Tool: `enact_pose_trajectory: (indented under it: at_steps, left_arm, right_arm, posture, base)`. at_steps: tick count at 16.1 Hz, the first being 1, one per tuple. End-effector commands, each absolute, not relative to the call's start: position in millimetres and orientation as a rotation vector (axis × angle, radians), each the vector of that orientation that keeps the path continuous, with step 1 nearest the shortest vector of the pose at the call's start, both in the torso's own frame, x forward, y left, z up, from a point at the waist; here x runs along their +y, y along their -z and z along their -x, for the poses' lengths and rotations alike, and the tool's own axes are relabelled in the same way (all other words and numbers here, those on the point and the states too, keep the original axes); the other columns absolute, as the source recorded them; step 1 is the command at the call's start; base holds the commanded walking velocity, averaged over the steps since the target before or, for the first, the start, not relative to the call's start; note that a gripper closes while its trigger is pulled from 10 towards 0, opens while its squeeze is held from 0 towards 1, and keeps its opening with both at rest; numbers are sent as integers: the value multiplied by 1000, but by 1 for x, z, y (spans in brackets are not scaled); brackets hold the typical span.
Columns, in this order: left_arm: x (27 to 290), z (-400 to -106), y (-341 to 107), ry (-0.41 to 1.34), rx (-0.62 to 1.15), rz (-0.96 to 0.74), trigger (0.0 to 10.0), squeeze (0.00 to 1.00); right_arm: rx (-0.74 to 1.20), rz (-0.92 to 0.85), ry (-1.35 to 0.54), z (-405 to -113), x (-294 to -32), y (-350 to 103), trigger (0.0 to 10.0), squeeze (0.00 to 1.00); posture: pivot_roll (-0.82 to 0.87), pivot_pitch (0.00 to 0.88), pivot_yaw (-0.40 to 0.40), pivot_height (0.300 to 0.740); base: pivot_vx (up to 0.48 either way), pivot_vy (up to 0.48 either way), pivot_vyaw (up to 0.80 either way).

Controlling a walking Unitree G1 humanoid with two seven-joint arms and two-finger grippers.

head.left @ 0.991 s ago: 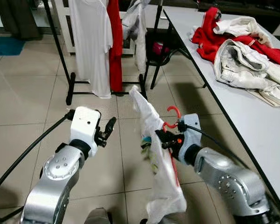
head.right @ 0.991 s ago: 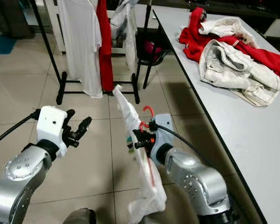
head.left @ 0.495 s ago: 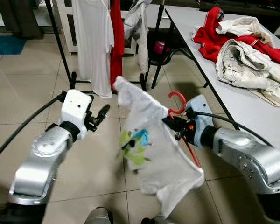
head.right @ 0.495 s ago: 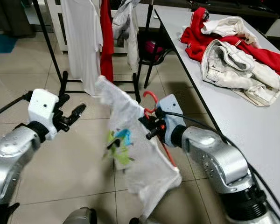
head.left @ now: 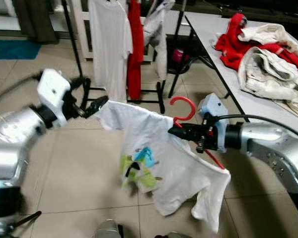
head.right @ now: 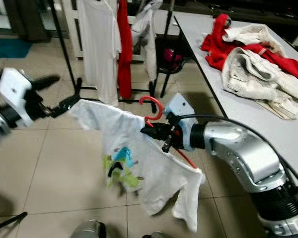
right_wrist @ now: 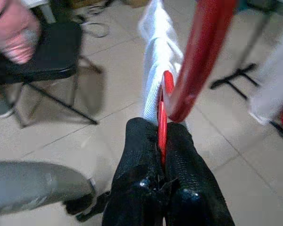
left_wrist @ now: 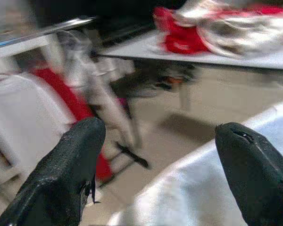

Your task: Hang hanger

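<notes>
Since 0.5 s ago the white T-shirt [head.left: 159,163] has swung from a bunched drape to spread wide, and the left gripper [head.left: 92,105] has risen to its upper corner. Landmark: black clothes rack [head.left: 161,96] with hung garments, beyond both arms. Grey table [head.left: 253,106] right of rack carries red and white clothes [head.left: 268,59]. T-shirt hangs on red hanger [head.left: 184,106] in front of rack. Right gripper [right_wrist: 160,141] clamps the hanger's neck, fingers closed tight. Left gripper fingers [left_wrist: 61,165] spread wide, holding nothing, shirt edge between them.
</notes>
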State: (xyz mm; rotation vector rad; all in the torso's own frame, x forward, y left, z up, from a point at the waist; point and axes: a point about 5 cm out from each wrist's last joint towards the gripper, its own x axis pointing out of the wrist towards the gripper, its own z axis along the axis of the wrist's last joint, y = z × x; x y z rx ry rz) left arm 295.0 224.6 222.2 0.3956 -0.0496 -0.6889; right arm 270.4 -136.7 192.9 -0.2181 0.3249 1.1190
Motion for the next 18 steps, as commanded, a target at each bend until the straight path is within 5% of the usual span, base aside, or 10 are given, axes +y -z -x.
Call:
enact_pose_trajectory:
  at_steps: [1, 6, 13, 16, 17, 18]
  left_arm:
    - [225, -296, -223, 789, -23, -430, 10000, 0]
    - [231, -284, -215, 1113, 172, -459, 10000, 0]
    - [247, -284, -198, 1194, 292, -609, 10000, 0]
    - [255, -290, -203, 1140, 266, -594, 7059, 0]
    - [260, -291, -204, 1134, 273, -592, 4000, 0]
    - [262, -291, -203, 1134, 278, -592, 4000, 0]
  right_arm:
    - [307, 245, -1182, -269, -136, -198, 10000, 0]
    - [287, 273, -1279, -264, -136, -205, 10000, 0]
    - [281, 267, -1348, -257, -143, -212, 10000, 0]
    - [284, 270, -1367, -254, -146, -214, 10000, 0]
    - [288, 270, -1374, -253, -148, -214, 10000, 0]
    - [289, 269, -1375, -253, -148, -214, 10000, 0]
  posture:
    - [92, 38, -86, 740]
    - [75, 43, -74, 740]
    - [65, 43, -68, 740]
    - [64, 43, -68, 740]
    - [64, 41, -67, 740]
    - [64, 41, -67, 740]
  base:
    - [0, 0, 0]
    - [0, 0, 0]
    - [0, 0, 0]
    - [0, 0, 0]
    - [0, 0, 0]
    - [0, 0, 0]
